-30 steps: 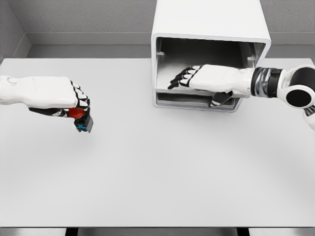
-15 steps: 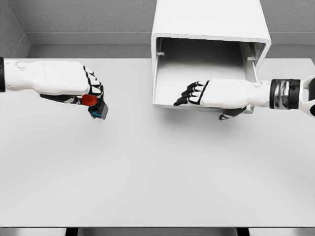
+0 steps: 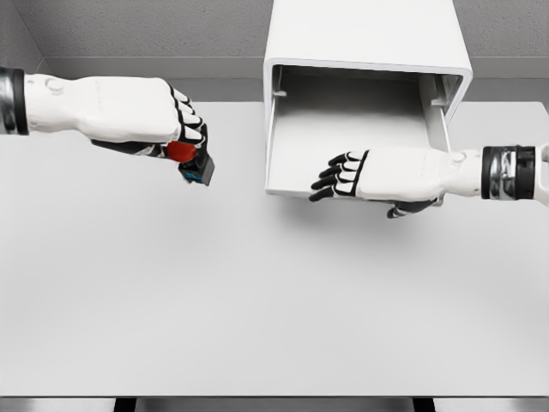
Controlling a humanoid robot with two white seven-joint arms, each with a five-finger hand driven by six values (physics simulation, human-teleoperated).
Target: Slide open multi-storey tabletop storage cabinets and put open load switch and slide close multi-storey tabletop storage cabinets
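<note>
My left hand (image 3: 176, 136) is shut on the open load switch (image 3: 197, 168), a small black and blue block with a red knob, and holds it above the table left of the cabinet. The white multi-storey storage cabinet (image 3: 369, 34) stands at the back, right of the middle. Its drawer (image 3: 343, 129) is slid out toward me and shows a bare floor. My right hand (image 3: 343, 178) grips the drawer's front edge, fingers over the top and thumb underneath.
The white table (image 3: 257, 300) stretches from the cabinet to the near edge. A grey wall runs behind the cabinet, with a corner at the far left.
The right hand has pulled the drawer further out toward me. The left hand has carried the load switch up and to the right, closer to the cabinet.
</note>
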